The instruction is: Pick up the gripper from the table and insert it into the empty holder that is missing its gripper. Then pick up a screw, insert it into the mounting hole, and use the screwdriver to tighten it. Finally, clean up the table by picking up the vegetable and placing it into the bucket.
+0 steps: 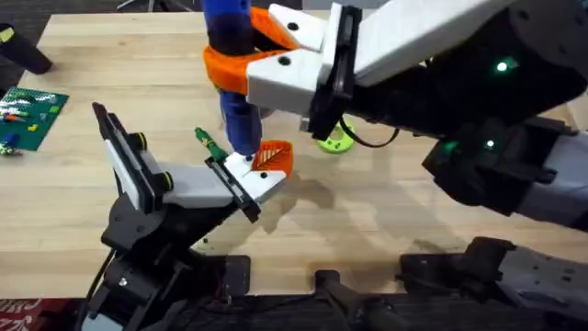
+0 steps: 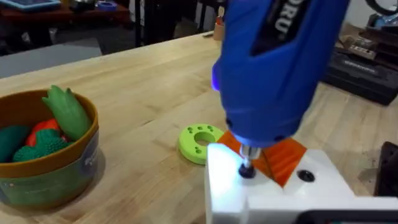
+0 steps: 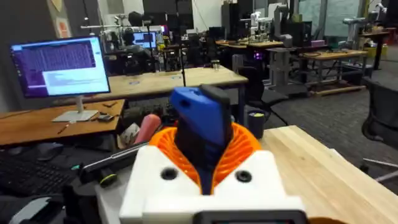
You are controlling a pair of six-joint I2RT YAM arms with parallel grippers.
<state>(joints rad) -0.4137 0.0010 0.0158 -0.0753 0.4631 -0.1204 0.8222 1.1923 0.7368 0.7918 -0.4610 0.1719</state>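
Observation:
My right gripper (image 1: 241,69) reaches across the table and is shut on the blue screwdriver (image 1: 234,101), holding it upright; its orange pads wrap the handle (image 3: 199,127). The screwdriver's bit (image 2: 247,168) rests in a hole on top of the white holder (image 2: 273,193), which sits at the end of my left arm (image 1: 188,188) with a black end plate (image 1: 234,188). The orange gripper (image 1: 274,158) sits in the holder just behind the bit (image 2: 283,155). The yellow-brown bucket (image 2: 46,165) stands beside it with green and red vegetables (image 2: 65,112) inside.
A lime-green disc with holes (image 2: 199,143) lies just past the holder (image 1: 335,140). A small green piece with a yellow end (image 1: 208,142) lies by the screwdriver's tip. A green toy-brick baseplate (image 1: 32,115) lies at the far left. The right arm spans the table's upper right.

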